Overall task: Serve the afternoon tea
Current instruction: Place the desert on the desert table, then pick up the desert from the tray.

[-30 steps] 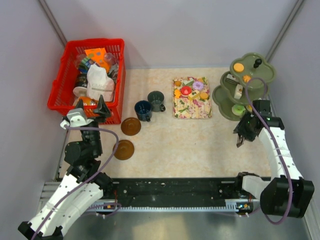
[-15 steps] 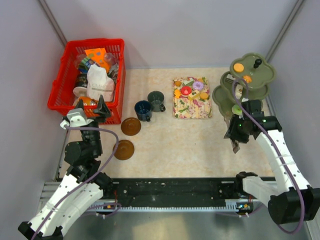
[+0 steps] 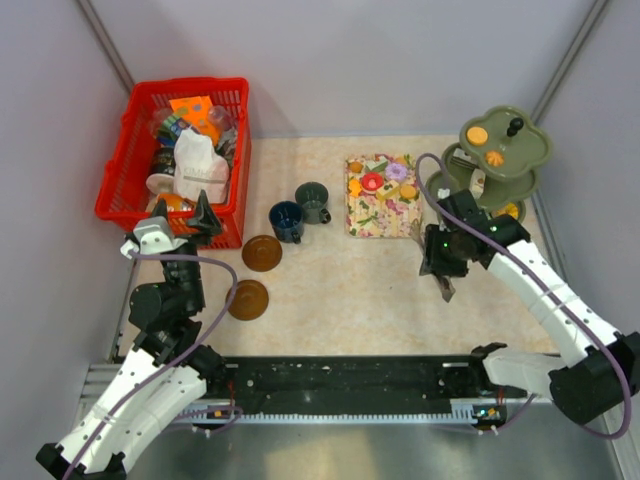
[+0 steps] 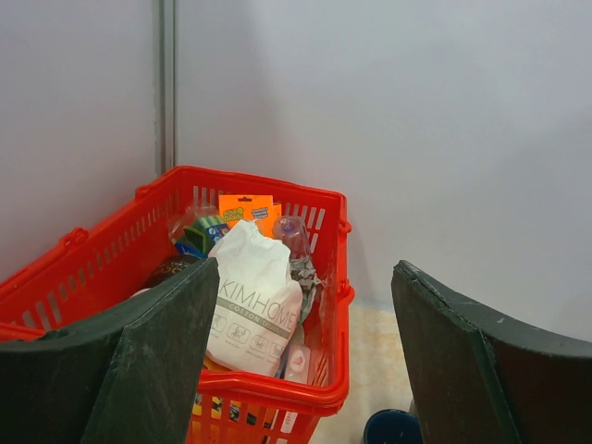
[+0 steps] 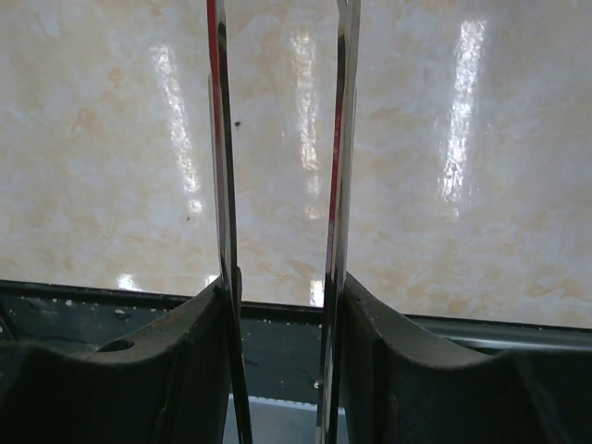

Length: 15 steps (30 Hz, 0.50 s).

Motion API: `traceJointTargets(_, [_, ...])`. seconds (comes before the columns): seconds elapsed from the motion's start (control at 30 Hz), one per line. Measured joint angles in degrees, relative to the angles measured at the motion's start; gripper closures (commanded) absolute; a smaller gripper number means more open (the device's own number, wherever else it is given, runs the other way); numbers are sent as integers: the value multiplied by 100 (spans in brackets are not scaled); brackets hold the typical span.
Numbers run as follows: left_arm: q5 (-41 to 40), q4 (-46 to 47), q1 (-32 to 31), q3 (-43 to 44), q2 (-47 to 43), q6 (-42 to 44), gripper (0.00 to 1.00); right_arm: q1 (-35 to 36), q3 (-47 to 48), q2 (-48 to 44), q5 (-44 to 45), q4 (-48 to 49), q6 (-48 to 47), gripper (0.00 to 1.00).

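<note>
Two arms divide the work unequally. The right gripper [image 3: 444,283] is clamped on the thin metal tongs [image 5: 220,139], whose two blades run parallel between its dark fingers with a clear gap between them. The blades leave the wrist view at its upper edge and their tips are too small in the overhead view, so we cannot tell whether they carry anything. This gripper hangs over the bare beige marbled tabletop [image 3: 340,280], just in front of the near right corner of the flat floral-patterned tray [image 3: 375,220] and near the olive-green three-tier stand [image 3: 527,150]. We judge the tongs are held as slim extensions, letting the arm pinch one small colourful toy pastry [image 3: 372,181] without disturbing its neighbours. Several pastries lie on the tray and a few already sit on the stand's tiers, so we judge the transfer partly done. The left gripper [image 3: 195,218] is spread wide and holds nothing. It is raised beside the near edge of the red plastic basket [image 3: 115,185] and faces its clutter, apparently parked clear of the other arm. The navy mug [image 3: 287,221] and the dark-green mug [image 3: 313,201] stand just beside each other left of the tray. The two round brown saucers [image 3: 262,252] lie empty nearer the arms, so that pairing is not yet made.
</note>
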Motion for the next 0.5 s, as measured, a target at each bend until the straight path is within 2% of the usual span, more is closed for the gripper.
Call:
traceJointTargets(0.23, [0, 2, 0, 0, 0, 0, 20, 350, 529, 984, 109, 387, 103, 56])
traceJointTargets(0.5, [0, 2, 0, 0, 0, 4, 20, 389, 1211, 2256, 358, 1019, 157, 55])
